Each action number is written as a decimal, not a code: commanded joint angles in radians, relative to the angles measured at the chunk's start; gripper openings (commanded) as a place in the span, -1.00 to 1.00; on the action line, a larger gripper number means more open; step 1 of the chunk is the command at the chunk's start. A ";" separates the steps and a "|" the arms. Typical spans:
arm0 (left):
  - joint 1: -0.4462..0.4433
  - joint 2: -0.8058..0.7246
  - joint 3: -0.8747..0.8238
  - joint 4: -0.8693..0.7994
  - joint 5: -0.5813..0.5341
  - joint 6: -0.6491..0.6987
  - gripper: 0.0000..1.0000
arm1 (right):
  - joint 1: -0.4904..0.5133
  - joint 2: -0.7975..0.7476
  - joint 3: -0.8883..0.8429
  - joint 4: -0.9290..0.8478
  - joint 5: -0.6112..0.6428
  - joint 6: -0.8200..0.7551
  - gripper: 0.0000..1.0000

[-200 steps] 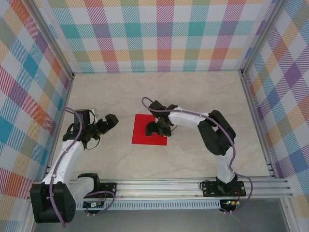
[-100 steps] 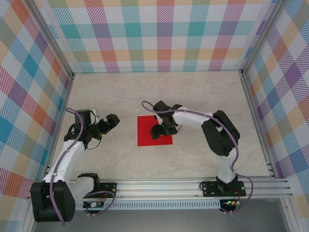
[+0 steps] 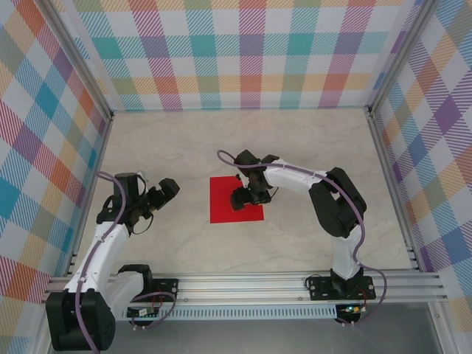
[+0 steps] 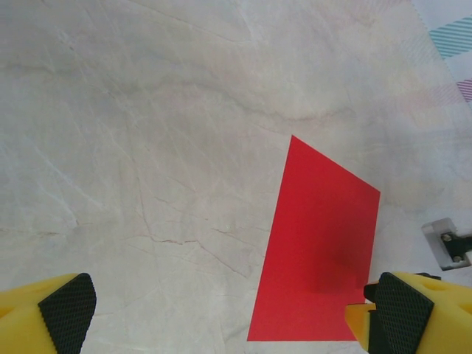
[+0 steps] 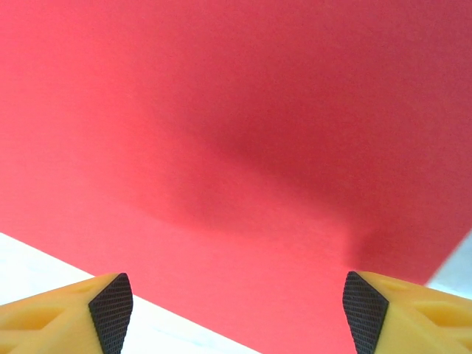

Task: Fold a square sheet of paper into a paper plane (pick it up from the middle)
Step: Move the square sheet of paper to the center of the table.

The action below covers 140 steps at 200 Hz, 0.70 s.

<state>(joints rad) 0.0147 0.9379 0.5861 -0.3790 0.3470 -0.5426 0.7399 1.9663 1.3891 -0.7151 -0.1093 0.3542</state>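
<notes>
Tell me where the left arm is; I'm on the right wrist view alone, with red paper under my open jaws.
Observer: The left gripper hovers to the left of the square sheet of paper, apart from it, jaws wide open.
Operator: Is the sheet creased anywhere?
Observer: It lies flat on the table, all four corners down, with no crease that I can see.
Operator: Which part of the sheet am I over?
Observer: From above, the right gripper sits over the sheet's middle.
</notes>
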 commanded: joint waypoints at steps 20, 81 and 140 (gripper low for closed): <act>-0.006 0.020 0.036 -0.051 0.000 0.010 1.00 | 0.016 0.023 0.013 0.060 -0.012 0.129 0.53; -0.006 0.035 0.021 0.015 0.077 -0.008 1.00 | 0.015 -0.010 -0.102 0.015 0.087 0.016 0.51; -0.006 0.044 0.026 -0.003 0.135 0.012 1.00 | 0.005 0.031 -0.116 -0.061 0.122 -0.151 0.47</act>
<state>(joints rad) 0.0147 1.0050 0.6025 -0.3840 0.4381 -0.5343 0.7528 1.9472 1.3041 -0.6575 -0.0349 0.2871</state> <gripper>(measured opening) 0.998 0.735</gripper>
